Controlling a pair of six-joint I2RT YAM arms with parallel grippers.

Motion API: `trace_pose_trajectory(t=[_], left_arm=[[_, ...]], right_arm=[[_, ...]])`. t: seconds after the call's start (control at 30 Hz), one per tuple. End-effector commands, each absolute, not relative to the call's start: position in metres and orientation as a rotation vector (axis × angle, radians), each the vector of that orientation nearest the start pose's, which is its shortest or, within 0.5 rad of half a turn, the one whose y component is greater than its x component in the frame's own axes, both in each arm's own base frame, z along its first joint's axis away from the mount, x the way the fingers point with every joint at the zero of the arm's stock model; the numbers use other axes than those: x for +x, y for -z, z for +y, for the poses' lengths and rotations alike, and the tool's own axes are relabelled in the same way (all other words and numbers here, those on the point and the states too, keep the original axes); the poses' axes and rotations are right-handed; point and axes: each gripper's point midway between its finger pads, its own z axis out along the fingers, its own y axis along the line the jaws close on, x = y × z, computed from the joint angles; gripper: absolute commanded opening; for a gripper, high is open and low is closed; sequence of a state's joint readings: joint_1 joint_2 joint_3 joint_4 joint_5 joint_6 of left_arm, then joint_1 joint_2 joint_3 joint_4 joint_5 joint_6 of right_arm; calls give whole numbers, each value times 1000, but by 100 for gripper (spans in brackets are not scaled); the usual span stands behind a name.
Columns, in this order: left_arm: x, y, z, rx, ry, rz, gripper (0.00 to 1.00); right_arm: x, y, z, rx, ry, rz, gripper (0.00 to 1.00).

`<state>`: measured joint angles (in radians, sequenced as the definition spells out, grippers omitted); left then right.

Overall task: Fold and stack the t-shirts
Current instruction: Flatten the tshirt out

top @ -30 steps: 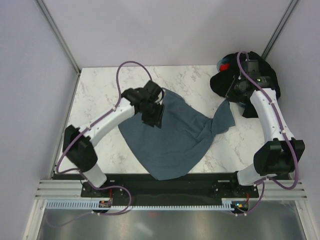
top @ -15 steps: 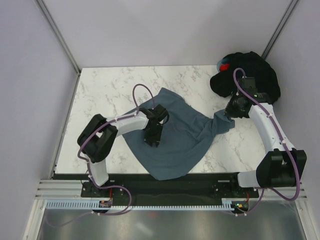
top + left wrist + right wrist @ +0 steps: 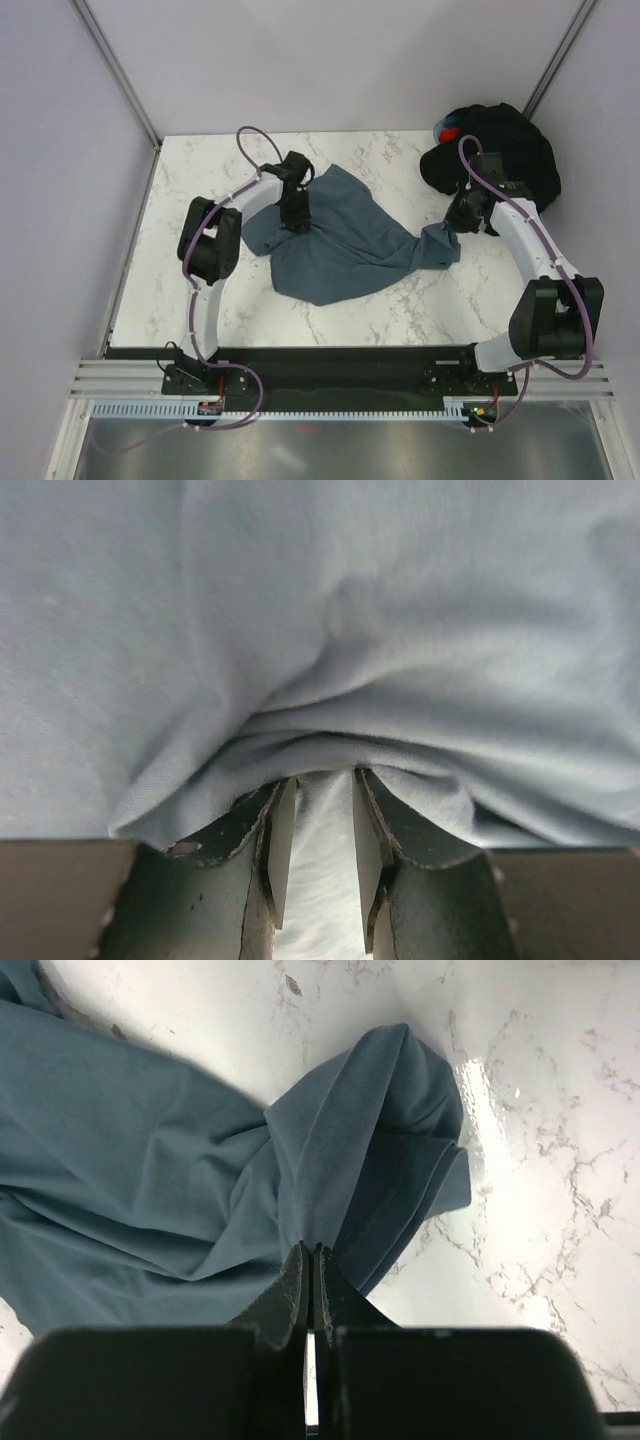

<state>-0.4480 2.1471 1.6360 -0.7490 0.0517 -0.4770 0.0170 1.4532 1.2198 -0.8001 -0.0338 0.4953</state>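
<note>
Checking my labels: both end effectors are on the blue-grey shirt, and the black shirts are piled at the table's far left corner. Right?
No. The black shirts are piled at the far right corner of the table, as the top external view shows. The left end effector and right end effector are indeed on the blue-grey shirt.

The blue-grey shirt point(image 3: 335, 250) lies crumpled and unfolded in the middle of the bench point(image 3: 200, 200). It spreads widest at its left and near sides and narrows into a twisted neck toward the right, where a bunched end is pinched in the closed right hand point(image 3: 311, 1255). The black shirts point(image 3: 510, 150) sit in a loose heap at the far right corner.
</note>
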Motion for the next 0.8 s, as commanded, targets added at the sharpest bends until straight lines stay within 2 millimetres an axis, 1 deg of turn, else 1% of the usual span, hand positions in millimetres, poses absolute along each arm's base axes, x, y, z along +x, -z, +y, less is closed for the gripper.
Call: trace_pose_trajectory(t=[0.0,0.03,0.07,0.1,0.13,0.17,0.2,0.23,0.27,0.3,0.33,0.37,0.4,0.43,0.47,0.5,0.57,0.6,0.67,0.7,0.77], left_arm=[[434,-22,-219,38,240,2827,37],[441,-6,-215,34,196,2857,37],[454,-11,-210,20,187,2849,37],[484,-42,-218,22,217,2763,37],[477,-44,-206,18,136,2814,37],[482,-65,-207,29,121,2769,38],[479,-76,-205,31,98,2753,40],[475,-86,-203,30,53,2724,43],[469,-127,-200,13,65,2641,45],[445,-111,-191,-10,8,2693,46],[433,-119,-184,-36,-18,2674,47],[426,-149,-185,-98,55,2588,47],[395,-124,-172,-132,21,2655,47],[382,-123,-168,-167,42,2652,48],[376,-123,-170,-214,96,2620,48],[350,-120,-160,-236,115,2621,48],[330,-114,-154,-274,148,2619,48],[318,-104,-150,-301,164,2615,48],[307,-92,-151,-334,212,2627,51],[302,-81,-153,-335,241,2637,52],[299,-71,-163,-344,313,2658,54]], right_arm=[[359,-148,36,572,-267,2518,0],[361,-147,39,564,-285,2521,0],[365,-147,41,560,-299,2520,0],[369,-146,43,553,-312,2526,0],[370,-146,45,548,-320,2531,0],[371,-146,46,537,-322,2532,0],[372,-149,47,529,-324,2526,0],[371,-149,47,527,-318,2524,0],[371,-149,47,524,-316,2520,0],[368,-150,48,521,-319,2516,0],[367,-149,48,520,-322,2518,0],[366,-149,50,519,-331,2513,0],[362,-147,51,513,-335,2516,0],[360,-147,53,509,-342,2516,0],[357,-146,54,505,-348,2519,0],[352,-146,54,503,-351,2520,0],[347,-145,55,498,-353,2519,0],[341,-143,55,496,-355,2523,0],[337,-142,57,492,-358,2524,0],[333,-140,57,490,-359,2528,0],[330,-140,57,485,-358,2529,0]])
